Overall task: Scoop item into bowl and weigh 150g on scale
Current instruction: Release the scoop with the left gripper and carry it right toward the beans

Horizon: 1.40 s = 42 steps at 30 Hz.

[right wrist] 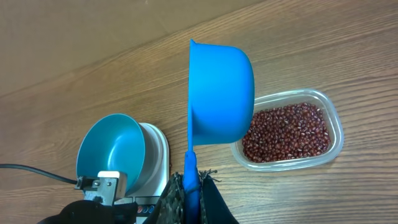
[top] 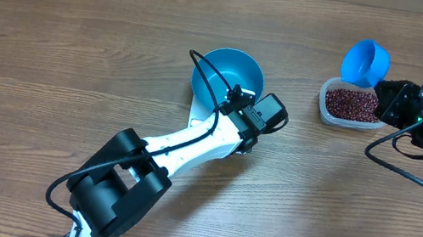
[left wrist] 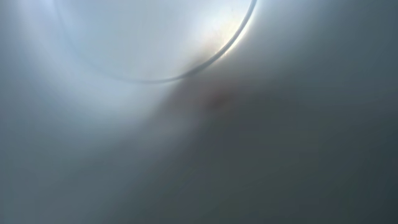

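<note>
The blue bowl [top: 223,73] stands on the white scale [top: 197,119], and nothing shows inside it. My left gripper [top: 235,97] sits at the bowl's near right rim and is shut. The left wrist view is only a blue-grey blur of the bowl's wall [left wrist: 155,43]. My right gripper [right wrist: 191,186] is shut on the handle of a small blue scoop [right wrist: 221,87], held on its side high above the clear tub [right wrist: 333,146]. The tub is filled with red-brown beans [right wrist: 286,132]. Seen from overhead, the scoop [top: 366,62] looks empty.
The scale's buttons [right wrist: 146,213] peek out beside my right fingers [right wrist: 211,199]. The left arm [top: 172,151] lies diagonally across the middle of the wooden table [top: 52,40]. A black cable [right wrist: 31,171] trails at the left of the bowl [right wrist: 112,149].
</note>
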Each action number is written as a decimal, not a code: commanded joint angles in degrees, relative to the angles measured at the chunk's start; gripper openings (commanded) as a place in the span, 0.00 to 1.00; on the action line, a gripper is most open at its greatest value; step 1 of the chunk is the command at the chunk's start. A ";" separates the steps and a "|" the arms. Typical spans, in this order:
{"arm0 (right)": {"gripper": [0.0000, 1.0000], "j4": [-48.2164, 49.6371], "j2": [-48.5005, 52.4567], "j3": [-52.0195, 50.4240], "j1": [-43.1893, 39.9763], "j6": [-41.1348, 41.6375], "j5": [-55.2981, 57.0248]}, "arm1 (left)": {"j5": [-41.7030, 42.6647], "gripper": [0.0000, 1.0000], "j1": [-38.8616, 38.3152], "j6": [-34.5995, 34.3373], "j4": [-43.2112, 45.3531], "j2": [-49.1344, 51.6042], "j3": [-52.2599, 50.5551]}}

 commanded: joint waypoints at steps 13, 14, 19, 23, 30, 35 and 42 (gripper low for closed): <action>0.03 0.31 -0.35 1.99 -0.22 -0.39 -0.35 | -1.88 0.04 0.26 0.48 3.67 0.42 -3.45; 0.03 0.31 -0.35 1.99 -0.22 -0.39 -0.35 | -1.42 0.05 0.26 0.48 3.74 0.42 -3.45; 0.03 0.28 -0.35 1.99 -0.22 -0.39 -0.35 | -0.90 0.04 0.28 0.04 3.91 0.42 -3.45; 0.03 0.28 -0.35 1.99 -0.22 -0.39 -0.35 | -0.68 0.04 0.28 0.04 4.44 0.83 -3.56; 0.03 0.26 -0.35 1.99 -0.22 -0.42 -0.35 | -0.61 0.04 0.28 0.04 4.28 1.70 -3.56; 0.03 0.22 -0.35 1.99 -0.22 -0.39 -0.35 | -0.26 0.04 0.28 0.04 4.00 2.51 -3.56; 0.03 0.24 -0.35 1.99 -0.22 -0.39 -0.35 | 1.03 0.04 0.28 0.04 2.56 2.86 -3.56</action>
